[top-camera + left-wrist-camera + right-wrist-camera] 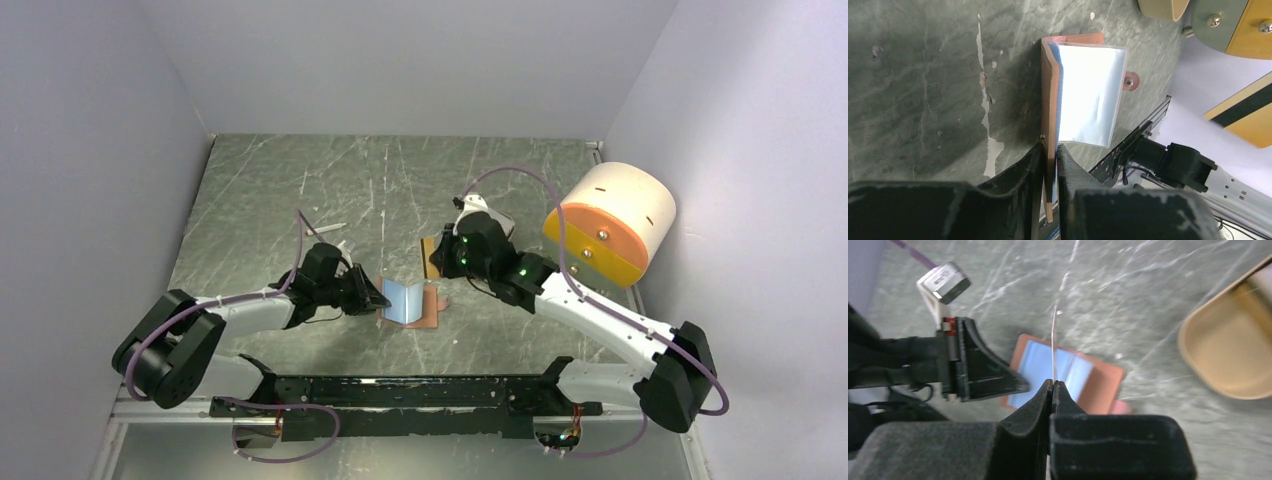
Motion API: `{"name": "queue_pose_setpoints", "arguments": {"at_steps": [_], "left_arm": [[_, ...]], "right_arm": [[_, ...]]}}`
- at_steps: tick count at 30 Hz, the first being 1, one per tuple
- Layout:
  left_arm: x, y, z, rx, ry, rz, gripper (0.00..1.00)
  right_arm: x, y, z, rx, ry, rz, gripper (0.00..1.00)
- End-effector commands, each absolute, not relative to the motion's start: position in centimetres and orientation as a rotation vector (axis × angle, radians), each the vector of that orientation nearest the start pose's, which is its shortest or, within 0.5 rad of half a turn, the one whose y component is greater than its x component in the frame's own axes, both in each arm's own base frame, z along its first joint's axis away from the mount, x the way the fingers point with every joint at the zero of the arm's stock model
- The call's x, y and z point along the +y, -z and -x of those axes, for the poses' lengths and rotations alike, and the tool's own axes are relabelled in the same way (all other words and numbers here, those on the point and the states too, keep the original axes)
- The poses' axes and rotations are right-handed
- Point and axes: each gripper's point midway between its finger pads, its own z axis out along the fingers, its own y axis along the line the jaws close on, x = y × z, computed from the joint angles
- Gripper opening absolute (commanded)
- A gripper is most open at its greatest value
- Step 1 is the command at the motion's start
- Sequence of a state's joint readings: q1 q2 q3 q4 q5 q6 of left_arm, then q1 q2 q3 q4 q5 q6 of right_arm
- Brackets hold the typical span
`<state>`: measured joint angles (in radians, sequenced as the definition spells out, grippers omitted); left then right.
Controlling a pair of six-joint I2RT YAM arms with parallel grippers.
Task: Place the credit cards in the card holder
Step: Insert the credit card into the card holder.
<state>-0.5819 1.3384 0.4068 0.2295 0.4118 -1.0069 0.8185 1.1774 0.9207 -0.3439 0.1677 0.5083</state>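
Note:
The reddish-brown card holder [425, 308] lies open on the table, its pale blue inner sleeves [1088, 95] facing up. My left gripper [1050, 150] is shut on its left leather flap [1050, 105], which stands lifted; in the top view this gripper [378, 297] sits at the holder's left edge. My right gripper [1053, 385] is shut on a thin yellow-orange credit card [1053, 347], seen edge-on. It hangs behind the right part of the open card holder [1100, 382]. In the top view the right gripper [447, 268] hovers just behind the holder's right side.
A tan oblong tray [1228, 352] lies right of the holder, partly under the right wrist [430, 255]. A big cream-and-orange cylinder [610, 222] stands at the back right. A small white stick [326, 230] lies behind the left arm. Walls close in on three sides.

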Motion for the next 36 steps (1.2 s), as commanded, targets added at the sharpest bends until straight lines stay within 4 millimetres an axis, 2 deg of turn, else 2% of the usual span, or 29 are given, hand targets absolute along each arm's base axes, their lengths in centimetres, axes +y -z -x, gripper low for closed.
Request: {"name": "queue_pose_setpoints", "arguments": {"at_steps": [1,6,9,11,16,23,28,36], "left_arm": [[-26.2,-5.5,-20.6,2.484,1.243,0.304,0.22],[-26.1,-5.6,-20.3,2.490,1.229,0.296,0.27],[-26.0,-5.4,-20.0,2.497,1.230,0.296,0.29],[-25.8,-5.2,-19.8,2.500,1.227,0.301,0.31],[-25.2,-4.7,-19.4,2.517,1.179,0.303,0.35],[-24.3,-3.8,-19.0,2.546,1.124,0.313,0.43],[-24.3,-3.5,-18.8,2.557,1.125,0.307,0.35],[-23.5,-3.2,-18.3,2.560,1.090,0.313,0.40]], "right_arm": [[29.4,-18.8,-23.4,2.167,-0.978,0.048,0.00],[30.0,-15.5,-22.5,2.272,-1.065,-0.136,0.00],[30.5,-14.2,-22.0,2.290,-1.126,-0.188,0.00],[30.1,-12.8,-22.0,2.305,-1.099,-0.212,0.00],[29.4,-10.0,-22.1,2.336,-1.001,-0.148,0.00],[28.5,-6.7,-21.5,2.345,-0.968,-0.074,0.00],[28.2,-5.6,-21.3,2.345,-0.976,-0.056,0.00],[27.6,-5.0,-21.2,2.318,-1.066,-0.090,0.00]]}}
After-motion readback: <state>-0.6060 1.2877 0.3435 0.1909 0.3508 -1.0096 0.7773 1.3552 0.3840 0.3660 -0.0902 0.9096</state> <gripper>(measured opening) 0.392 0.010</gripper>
